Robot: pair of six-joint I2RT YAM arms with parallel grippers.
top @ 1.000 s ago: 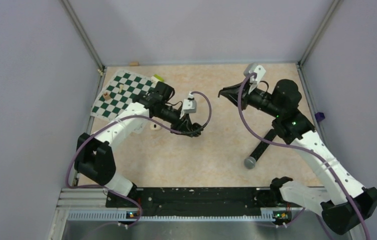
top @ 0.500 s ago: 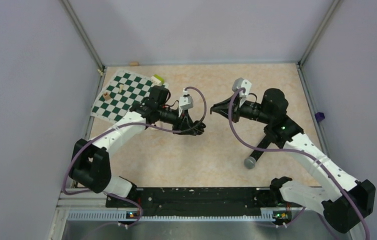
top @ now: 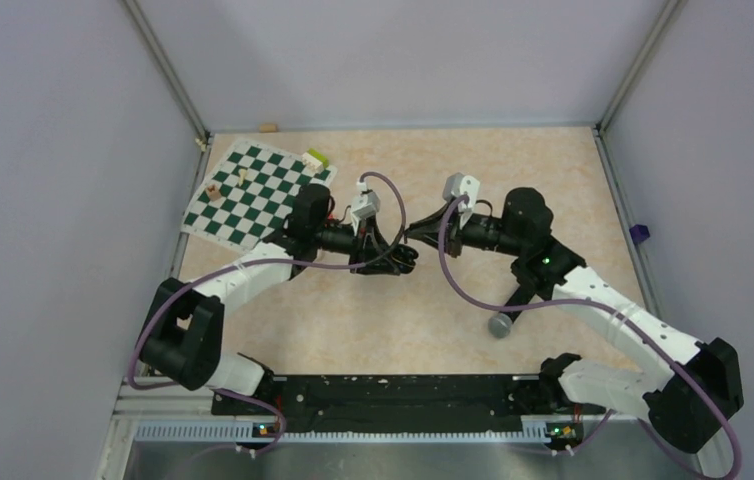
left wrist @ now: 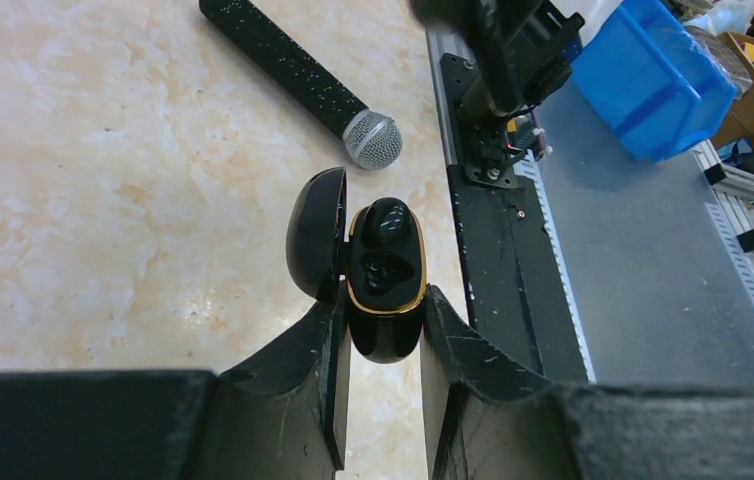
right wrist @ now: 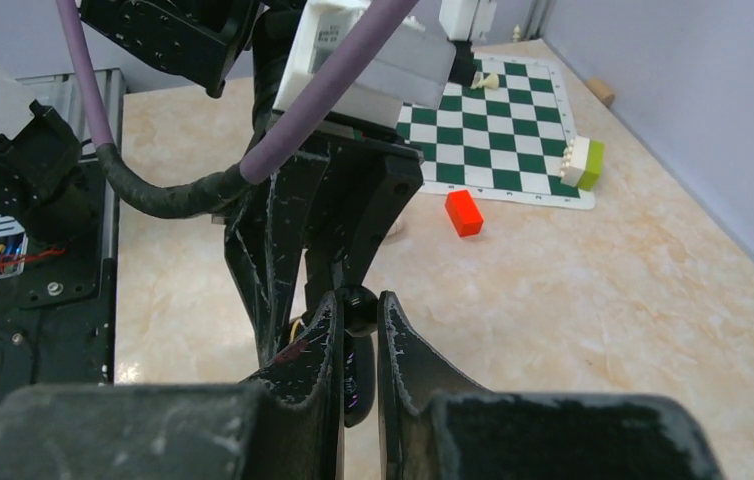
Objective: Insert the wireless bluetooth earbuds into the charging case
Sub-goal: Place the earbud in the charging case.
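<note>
The charging case (left wrist: 385, 325) is gripped low on its body by the left gripper (left wrist: 383, 298), fingers clamped on both flanks, over the middle of the table (left wrist: 103, 200). Its lid (left wrist: 315, 235) is swung open to one side, and one earbud (left wrist: 385, 245) is seated inside the gold rim. From the right, the right gripper (right wrist: 359, 297) is set almost tip to tip with the left. Its fingers are nearly together, and the second earbud (right wrist: 358, 308) is pinched between them. The microphone (left wrist: 298, 75) is laid near and right, its grey head close to the black base rail (left wrist: 498, 260). The chessboard (top: 253, 190) is seen far left, with the orange-red block (right wrist: 463, 212) just off its edge. Bare surface is seen from there to the case.
</note>
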